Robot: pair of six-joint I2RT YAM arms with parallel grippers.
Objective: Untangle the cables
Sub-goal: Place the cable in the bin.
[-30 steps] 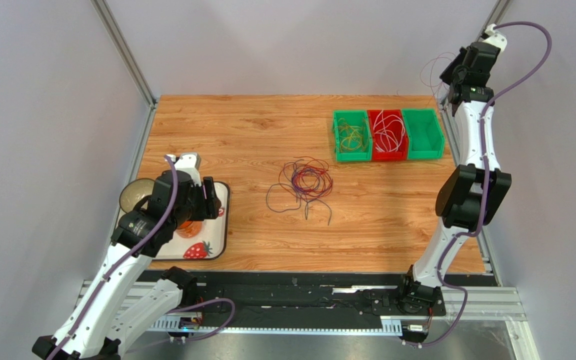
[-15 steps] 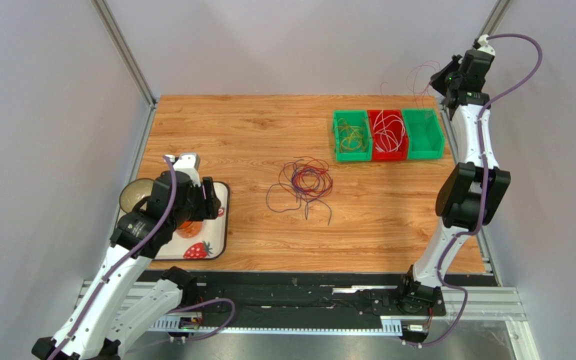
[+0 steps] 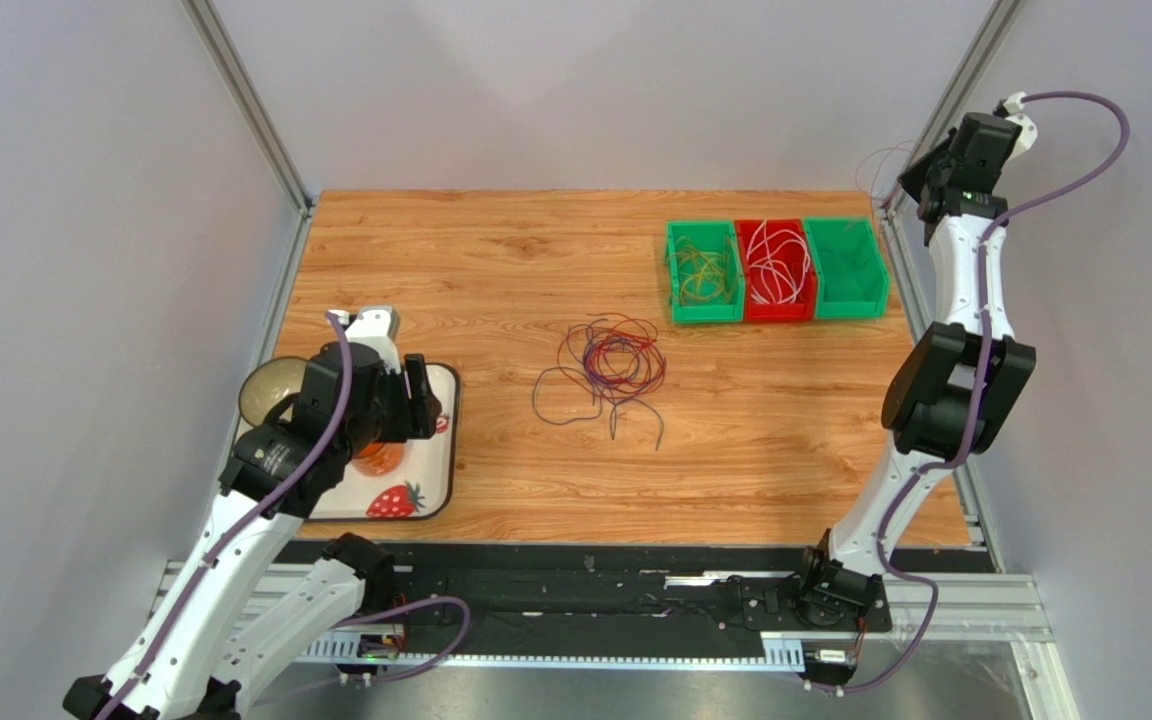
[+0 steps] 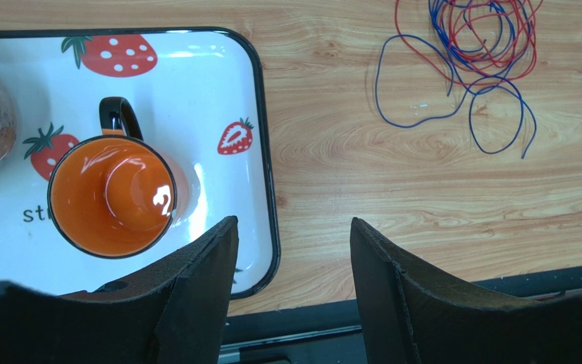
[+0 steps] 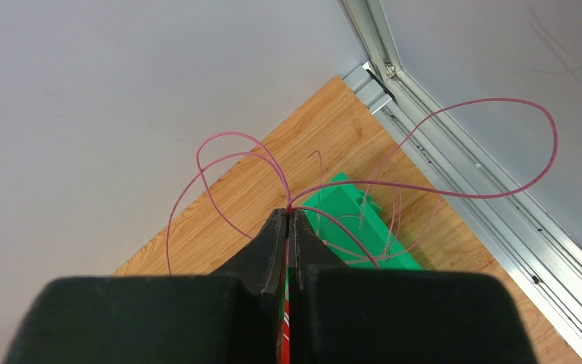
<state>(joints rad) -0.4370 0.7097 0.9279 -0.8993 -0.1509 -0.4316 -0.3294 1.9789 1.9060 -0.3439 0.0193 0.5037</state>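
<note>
**One strand up high, the knot waiting at mid-surface**

The right claw (image 5: 288,216) is pinched tight on a single pink cable (image 5: 309,199), held high at the far right corner, just past the row of bins. The cable's loops spring out freely on both sides of the pinch, and some hang over the right green bin (image 3: 848,270). The left claw (image 4: 290,227) stands fairly wide and holds nothing. It hovers above the right edge of the tray (image 4: 267,174), just beside the orange mug (image 4: 112,197). The remaining tangle (image 3: 612,365) of red, blue and purple loops lies near the middle of the surface (image 3: 447,255), well apart from both claws. Yellow cables (image 3: 704,275) sit in the left green bin (image 3: 671,278) and white cables (image 3: 778,270) in the red bin (image 3: 775,225).

Likely trouble:
- The pink cable is thin and springy and is gripped at one point only, so it could slip out as the arm swings.
- On release, the wide loops could bounce out of the bin.
- The loops reach towards the metal frame rail (image 5: 453,144) at the corner, and one could snag there or fall off the surface.
- If the left claw heads for the tangle while low, it may clip the mug.

The only writing is on the tray, among its printed strawberries: it begins "st", and the mug hides the rest. No brand can be read.
</note>
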